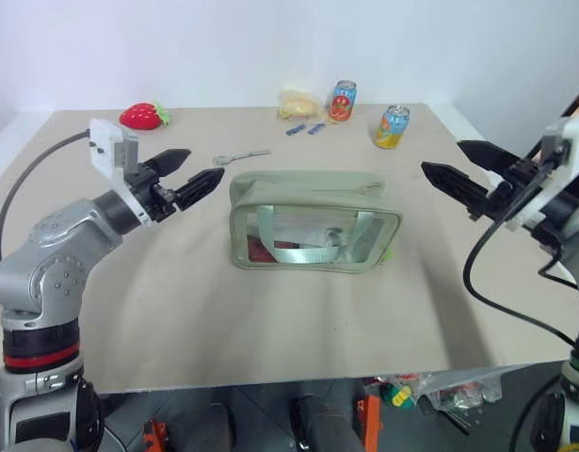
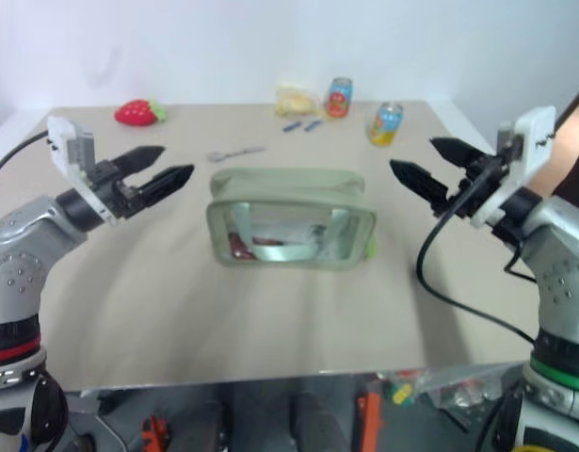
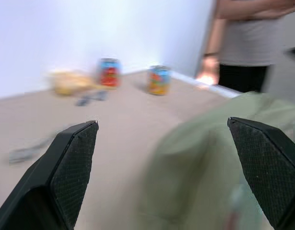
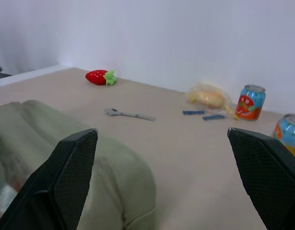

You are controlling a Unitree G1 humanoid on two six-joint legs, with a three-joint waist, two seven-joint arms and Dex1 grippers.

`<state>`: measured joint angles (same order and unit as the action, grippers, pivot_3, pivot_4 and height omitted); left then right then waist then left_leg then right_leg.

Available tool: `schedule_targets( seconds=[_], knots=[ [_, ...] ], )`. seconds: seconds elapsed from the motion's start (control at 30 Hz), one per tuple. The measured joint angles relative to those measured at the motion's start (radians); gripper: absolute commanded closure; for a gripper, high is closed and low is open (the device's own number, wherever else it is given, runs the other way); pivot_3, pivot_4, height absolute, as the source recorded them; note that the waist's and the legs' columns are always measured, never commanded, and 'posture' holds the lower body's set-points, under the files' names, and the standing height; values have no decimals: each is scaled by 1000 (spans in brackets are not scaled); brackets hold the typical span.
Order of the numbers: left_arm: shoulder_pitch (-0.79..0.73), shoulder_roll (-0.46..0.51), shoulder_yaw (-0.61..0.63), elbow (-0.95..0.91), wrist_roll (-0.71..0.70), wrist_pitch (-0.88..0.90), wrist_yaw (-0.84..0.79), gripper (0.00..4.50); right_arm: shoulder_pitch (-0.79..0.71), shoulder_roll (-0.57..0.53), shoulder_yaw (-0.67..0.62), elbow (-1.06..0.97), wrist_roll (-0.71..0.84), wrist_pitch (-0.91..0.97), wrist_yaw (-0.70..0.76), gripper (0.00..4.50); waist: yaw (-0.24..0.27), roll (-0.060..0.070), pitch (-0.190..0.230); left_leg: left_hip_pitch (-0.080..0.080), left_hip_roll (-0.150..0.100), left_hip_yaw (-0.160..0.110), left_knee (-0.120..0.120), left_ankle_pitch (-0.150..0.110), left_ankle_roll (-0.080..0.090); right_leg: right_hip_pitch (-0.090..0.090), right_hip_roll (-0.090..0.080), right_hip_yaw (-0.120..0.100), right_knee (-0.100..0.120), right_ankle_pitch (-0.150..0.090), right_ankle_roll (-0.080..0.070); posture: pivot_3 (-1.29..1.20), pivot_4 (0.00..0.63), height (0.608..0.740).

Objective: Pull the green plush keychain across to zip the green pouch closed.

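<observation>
The green pouch [image 1: 313,221] stands in the middle of the table, clear window toward me and pale strap hanging down its front. A small lime-green bit, the green plush keychain [image 1: 387,252], peeks out at the pouch's right end, low by the corner. My left gripper [image 1: 202,164] hovers open just left of the pouch, apart from it and holding nothing. Off to the pouch's right, my right gripper [image 1: 443,156] is raised with its fingers spread, also holding nothing. The pouch [image 4: 65,158] lies below and in front of the right fingers in the right wrist view.
At the far left lies a red strawberry plush [image 1: 143,116], with a spoon [image 1: 240,157] behind the pouch. Two drink cans [image 1: 343,101] [image 1: 392,126], a yellowish bag [image 1: 297,104] and blue clips [image 1: 305,129] sit at the back. A person [image 3: 248,43] stands beyond the table's right side.
</observation>
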<state>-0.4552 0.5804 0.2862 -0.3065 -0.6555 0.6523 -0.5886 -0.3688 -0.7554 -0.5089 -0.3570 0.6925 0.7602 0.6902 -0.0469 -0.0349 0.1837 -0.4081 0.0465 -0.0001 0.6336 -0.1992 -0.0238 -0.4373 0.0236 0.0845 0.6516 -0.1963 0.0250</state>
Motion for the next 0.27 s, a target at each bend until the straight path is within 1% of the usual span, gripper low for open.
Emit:
schedule_targets(
  seconds=[0.03, 0.1, 0.2, 0.27],
  knots=[
    [75, 9, -2, -30, 52, -40, 16, 13, 89, 17, -29, -64, 4, 1, -14, 0, 1, -1, -2, 2, 0, 0, -1, -1, -1, 2, -1, 0, 0, -3, 0, 0, 150, 740],
    [192, 2, -16, -40, 129, -79, 49, 13, 240, 75, -60, -142, 6, 4, -50, 0, 1, -1, -2, 0, 0, 0, 0, -2, -2, 0, -1, 0, 0, -3, 1, 0, 150, 740],
    [287, -38, -44, -72, 186, -133, 82, 13, 385, 154, -60, -249, -13, -26, -109, 0, 1, 0, -2, 0, 0, 1, 3, -2, -2, 0, -2, 0, 0, -4, -1, 0, 150, 740],
    [331, -69, -67, -97, 225, -185, 102, 13, 434, 205, -52, -296, -35, -65, -151, 0, 1, -1, -2, 0, -1, 3, 4, -1, -2, 1, -3, 1, 0, -3, -1, 0, 150, 740]
  ],
)
